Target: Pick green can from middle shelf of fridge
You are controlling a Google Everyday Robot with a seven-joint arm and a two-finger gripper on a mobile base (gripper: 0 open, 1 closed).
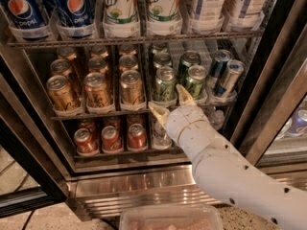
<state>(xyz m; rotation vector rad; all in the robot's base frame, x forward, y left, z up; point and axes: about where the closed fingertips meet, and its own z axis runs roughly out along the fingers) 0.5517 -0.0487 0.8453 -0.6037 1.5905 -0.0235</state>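
The fridge (144, 186) stands open with wire racks. On the middle shelf (96, 113), gold-orange cans fill the left lanes. Green cans stand in the middle lanes; the front one (164, 84) has another green can (195, 82) to its right. My gripper (171, 103) is at the front edge of the middle shelf, just below the front green can. Its two pale fingers (159, 113) are spread apart, one to each side of the can's base, and hold nothing. My white arm reaches in from the lower right.
Slim blue-and-silver cans (228, 78) stand right of the green cans. Tall Pepsi and 7UP cans (120, 8) fill the rack above. Red cans (110, 138) and small water bottles sit on the rack below. A clear plastic tray (170, 218) lies at the bottom edge.
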